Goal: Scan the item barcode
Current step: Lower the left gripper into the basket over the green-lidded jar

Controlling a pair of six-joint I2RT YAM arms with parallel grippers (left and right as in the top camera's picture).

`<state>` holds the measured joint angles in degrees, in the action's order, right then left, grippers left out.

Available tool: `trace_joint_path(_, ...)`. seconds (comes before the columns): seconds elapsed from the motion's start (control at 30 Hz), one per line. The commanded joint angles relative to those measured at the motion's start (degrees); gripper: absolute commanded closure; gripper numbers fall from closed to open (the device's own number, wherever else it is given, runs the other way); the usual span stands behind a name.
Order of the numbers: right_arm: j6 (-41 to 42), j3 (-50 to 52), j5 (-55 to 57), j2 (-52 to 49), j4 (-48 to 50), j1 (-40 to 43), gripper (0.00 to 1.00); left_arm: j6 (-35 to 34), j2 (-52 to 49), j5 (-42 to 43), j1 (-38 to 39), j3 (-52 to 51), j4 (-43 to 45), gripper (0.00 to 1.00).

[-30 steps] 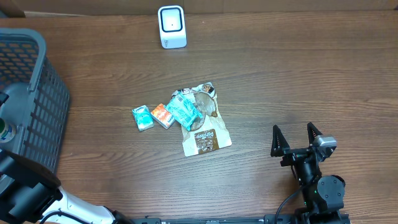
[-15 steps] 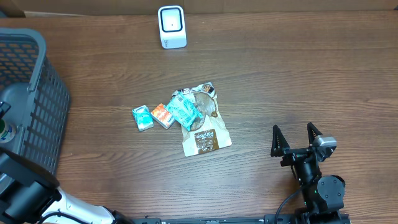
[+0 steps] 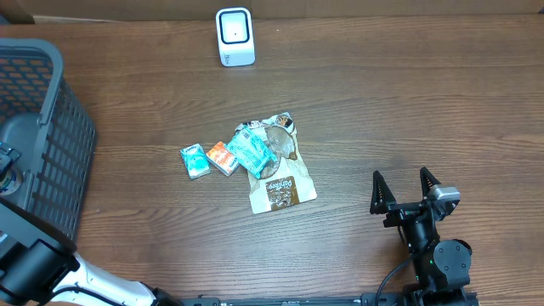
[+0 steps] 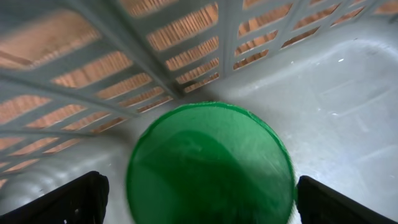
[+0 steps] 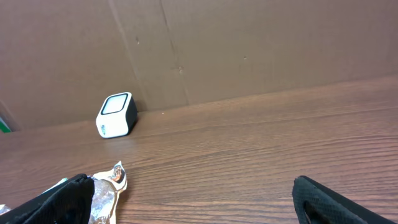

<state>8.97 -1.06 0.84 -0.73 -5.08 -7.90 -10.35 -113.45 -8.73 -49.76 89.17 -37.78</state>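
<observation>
Fig. Overhead + both wrist views, read L to R

(a) Basket [image 3: 51, 127], grey mesh, at the surface's left edge. Left arm reaches into it. Left tool [image 4: 199, 202] is spread fully wide w/ nothing gripped. Its fingers [image 4: 74, 199] stand either side of a green-topped item [image 4: 210, 165] on the basket floor, apparently clear of it.

(b) Mid-surface cluster, all lying flat: small teal pack [image 3: 195, 160] touching orange pack [image 3: 223, 157]. Next comes a teal pouch [image 3: 252, 151] lying partly over a brown pouch [image 3: 280, 183]. No barcode can be made out at this res.

(c) Scanner [image 3: 235, 36], white, upright at the far edge, roughly behind the cluster and well apart from it.

(d) Right tool [image 3: 406, 189], near the near edge toward the right corner of the surface [image 3: 382, 102]. Jaws fully apart, empty, pointing toward the far edge. Its cam sees the scanner and a bit of foil pouch.

Step in hand (judged): no item is at the scanner, and the left tool sits over the basket contents w/o a hold.

Next move calls for: one arm to close on a single item, prob. the green-topped item in the basket, since it's between the left tool's open fingers. It should lift clear w/o dragging neighbours, find the barcode face, and present it square to the scanner window
</observation>
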Motion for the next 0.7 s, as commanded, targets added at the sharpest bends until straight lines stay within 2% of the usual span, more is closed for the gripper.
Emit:
trace_joint_path(0.0,0.02,0.59,-0.04,0.57,0.44,0.24,0.00,0.92,-1.88,0.87,-0.11,-0.66,0.81,0.03)
trace_joint_path(0.07,0.02,0.59,-0.04,0.57,0.44,0.24,0.00,0.92,-1.90,0.87,-0.11,-0.66,1.22,0.11)
trace_joint_path(0.17,0.02,0.59,-0.04,0.57,0.44,0.24,0.00,0.90,-1.90,1.07,-0.11,-0.52,1.22,0.34)
trace_joint_path(0.23,0.02,0.59,-0.04,0.57,0.44,0.24,0.00,0.87,-1.88,1.92,-0.11,-0.50,1.22,0.41)
trace_joint_path(0.5,0.02,0.59,-0.04,0.57,0.44,0.24,0.00,-1.31,-0.50,10.10,-0.09,3.65,-1.77,0.44)
trace_joint_path(0.67,0.02,0.59,-0.04,0.57,0.44,0.24,0.00,-1.92,3.04,16.65,0.22,12.59,-7.41,0.44)
